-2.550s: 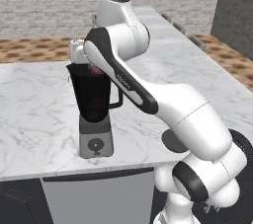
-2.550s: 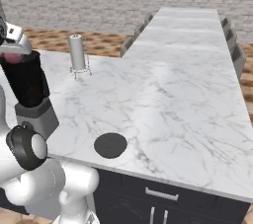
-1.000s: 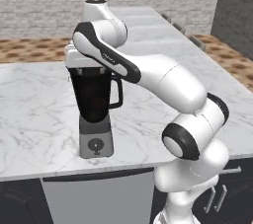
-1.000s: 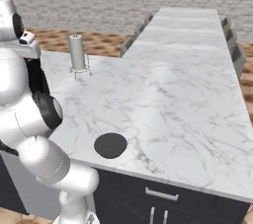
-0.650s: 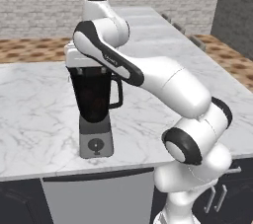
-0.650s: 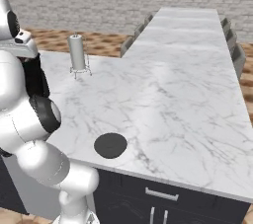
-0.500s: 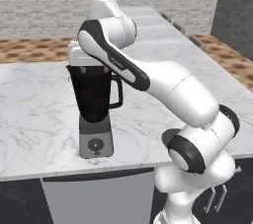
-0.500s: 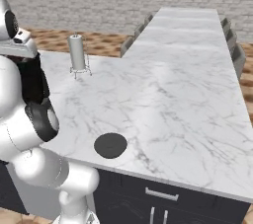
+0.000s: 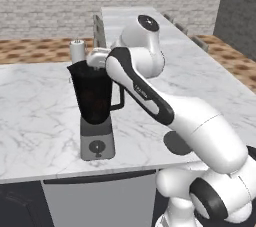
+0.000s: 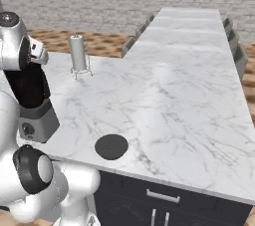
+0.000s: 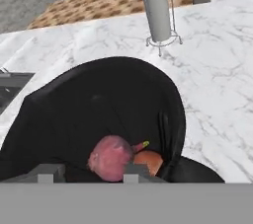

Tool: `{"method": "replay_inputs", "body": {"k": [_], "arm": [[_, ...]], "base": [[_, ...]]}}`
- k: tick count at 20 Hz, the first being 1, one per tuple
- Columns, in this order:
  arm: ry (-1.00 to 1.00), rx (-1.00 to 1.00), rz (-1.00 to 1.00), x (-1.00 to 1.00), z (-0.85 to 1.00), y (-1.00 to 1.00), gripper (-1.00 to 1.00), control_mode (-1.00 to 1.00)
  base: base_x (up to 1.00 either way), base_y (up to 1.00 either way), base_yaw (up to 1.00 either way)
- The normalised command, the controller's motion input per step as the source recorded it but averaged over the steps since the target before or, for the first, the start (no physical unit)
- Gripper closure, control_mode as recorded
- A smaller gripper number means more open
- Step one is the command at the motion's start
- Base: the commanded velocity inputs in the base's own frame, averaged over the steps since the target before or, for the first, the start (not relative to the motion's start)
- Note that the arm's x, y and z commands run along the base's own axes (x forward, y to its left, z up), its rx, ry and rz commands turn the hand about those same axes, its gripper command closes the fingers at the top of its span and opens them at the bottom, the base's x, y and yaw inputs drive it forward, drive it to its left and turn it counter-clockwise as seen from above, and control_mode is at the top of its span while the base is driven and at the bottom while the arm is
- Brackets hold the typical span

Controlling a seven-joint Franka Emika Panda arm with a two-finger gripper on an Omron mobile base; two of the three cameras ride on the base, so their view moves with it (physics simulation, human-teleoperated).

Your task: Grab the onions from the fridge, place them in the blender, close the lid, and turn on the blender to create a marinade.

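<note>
My white arm shell looks glossy plastic. The blender (image 9: pixel 95 96) jar is matt black, its base dull grey. The counter (image 10: pixel 174 95) is smooth veined marble. The onions (image 11: pixel 112 158) have a soft sheen.

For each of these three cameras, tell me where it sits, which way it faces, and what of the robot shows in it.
Left base view: behind the arm on its left, looking forward and down at the blender on the marble counter; the white arm rises from the lower right.
Right base view: behind on the right, facing the same counter; the arm stands at the left edge, and the lid lies near the front edge.
Hand view: on the hand, looking down into the blender jar at an onion; the end effector fingertips show at the bottom.
Shared: blender, counter and white cylinder.
</note>
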Motion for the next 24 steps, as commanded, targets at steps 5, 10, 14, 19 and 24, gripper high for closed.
{"method": "replay_inputs", "body": {"k": [5,10,14,19,24], "arm": [[-0.15,0.06,-0.06,-0.55,0.08,-1.0,-1.0,-1.0],[-0.07,0.15,-0.04,-0.42,0.61,-0.81,-1.0,-1.0],[0.07,0.14,-0.07,-0.26,0.94,-0.61,-1.0,-1.0],[0.29,0.04,-0.09,-0.25,0.1,-0.87,-1.0,-1.0],[0.41,-0.02,-0.13,-0.23,-0.56,-0.83,-1.0,-1.0]], "base": [[0.0,0.0,0.0],[0.0,0.0,0.0],[0.0,0.0,0.0],[0.0,0.0,0.0],[0.0,0.0,0.0]]}}
